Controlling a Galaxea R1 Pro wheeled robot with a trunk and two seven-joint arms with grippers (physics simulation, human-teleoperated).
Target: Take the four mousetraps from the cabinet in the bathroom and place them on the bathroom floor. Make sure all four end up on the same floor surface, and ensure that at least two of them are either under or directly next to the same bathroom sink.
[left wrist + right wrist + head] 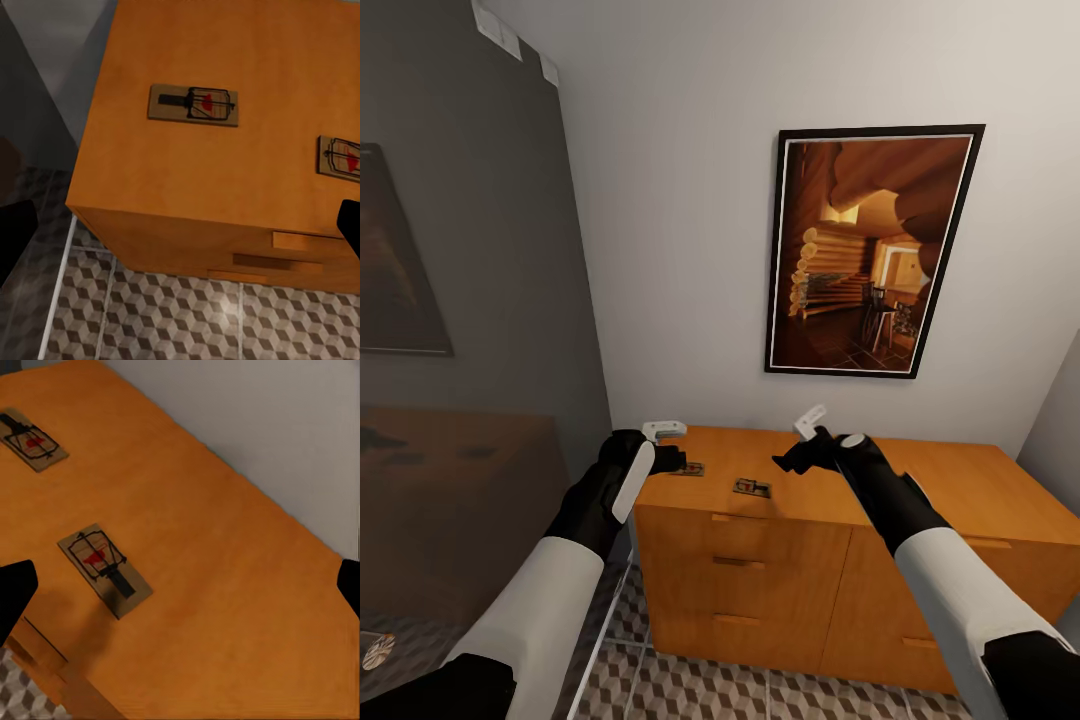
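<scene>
The orange-brown cabinet (810,470) stands against the white wall with two mousetraps on its flat top. One mousetrap (688,468) (193,104) (30,441) lies near the top's left end, just beyond my left gripper (676,460) (180,232). The other mousetrap (752,487) (341,157) (105,570) lies near the front edge, between both grippers. My right gripper (788,462) (180,585) hovers over the top to the right of it. Both grippers are open and hold nothing. The cube-patterned bathroom floor (690,690) (187,315) shows below the cabinet front.
A framed picture (870,250) hangs on the wall above the cabinet. A dark tinted glass panel (460,300) stands close at the left, its edge next to the cabinet's left side. Drawer fronts with bar handles (738,562) face me.
</scene>
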